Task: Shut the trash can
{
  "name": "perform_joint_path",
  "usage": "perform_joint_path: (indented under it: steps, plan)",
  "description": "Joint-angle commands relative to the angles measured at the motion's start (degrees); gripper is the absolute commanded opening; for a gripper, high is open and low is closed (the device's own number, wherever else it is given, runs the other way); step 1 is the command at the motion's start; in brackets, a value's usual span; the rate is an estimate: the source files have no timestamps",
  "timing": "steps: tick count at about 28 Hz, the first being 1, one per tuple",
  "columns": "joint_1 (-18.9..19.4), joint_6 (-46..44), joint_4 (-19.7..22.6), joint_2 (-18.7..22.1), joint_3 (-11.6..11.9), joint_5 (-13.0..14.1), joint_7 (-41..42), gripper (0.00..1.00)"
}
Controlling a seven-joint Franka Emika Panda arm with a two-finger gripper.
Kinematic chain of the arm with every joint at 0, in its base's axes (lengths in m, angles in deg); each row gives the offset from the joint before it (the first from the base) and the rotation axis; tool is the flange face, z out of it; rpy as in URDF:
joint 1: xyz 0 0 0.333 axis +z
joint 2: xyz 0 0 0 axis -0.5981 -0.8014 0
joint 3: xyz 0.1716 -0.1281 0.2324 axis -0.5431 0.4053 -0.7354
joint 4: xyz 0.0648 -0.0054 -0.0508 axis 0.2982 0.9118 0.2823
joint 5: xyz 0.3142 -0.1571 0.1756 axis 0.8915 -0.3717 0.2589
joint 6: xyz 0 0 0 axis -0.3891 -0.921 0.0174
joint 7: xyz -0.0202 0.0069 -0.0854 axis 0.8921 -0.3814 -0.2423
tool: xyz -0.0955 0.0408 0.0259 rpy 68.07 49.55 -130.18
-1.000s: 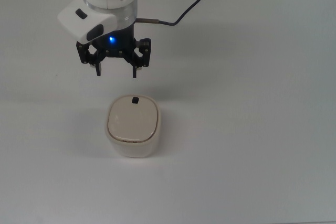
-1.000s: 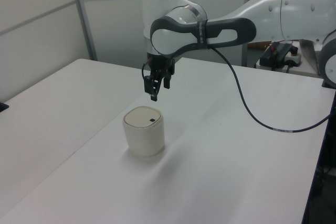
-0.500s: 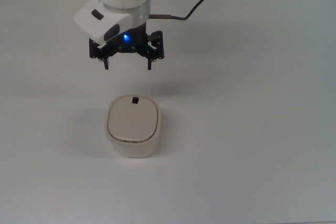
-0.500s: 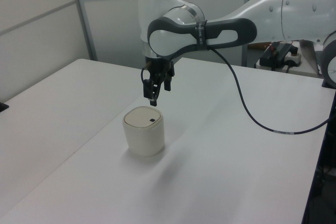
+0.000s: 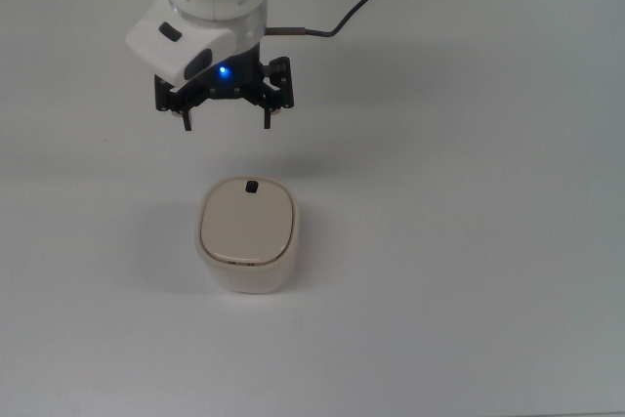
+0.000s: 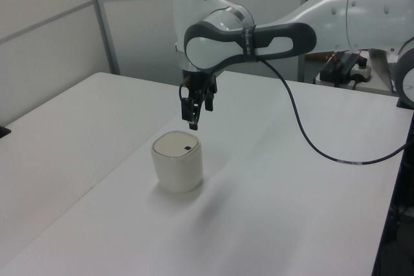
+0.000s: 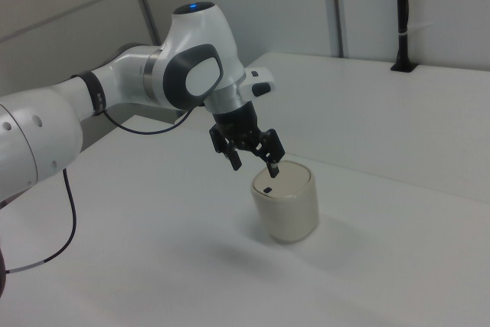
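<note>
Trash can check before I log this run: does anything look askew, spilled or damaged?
Nothing stands out. The trash can stands upright on the table, lid flat and flush, nothing spilled. The gripper hangs open above, apart from it.

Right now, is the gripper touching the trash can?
Apart. In the left view the gripper hangs above the trash can, with bare table visible between its tips and the lid. The top view agrees: the gripper sits clear of the can.
</note>
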Motion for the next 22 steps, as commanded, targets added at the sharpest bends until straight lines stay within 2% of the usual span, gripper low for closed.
perform_joint_path:
  steps: [1, 3, 22]
  plan:
    - [-0.3, -1.1, 0.6, 1.8, 0.1, -0.6, 1.7, 1.00]
    - [-0.2, -1.6, 1.0, 3.2, -0.3, -0.6, 1.5, 1.00]
    - [0.2, -2.1, 1.2, 2.5, -0.6, -0.6, 2.0, 1.00]
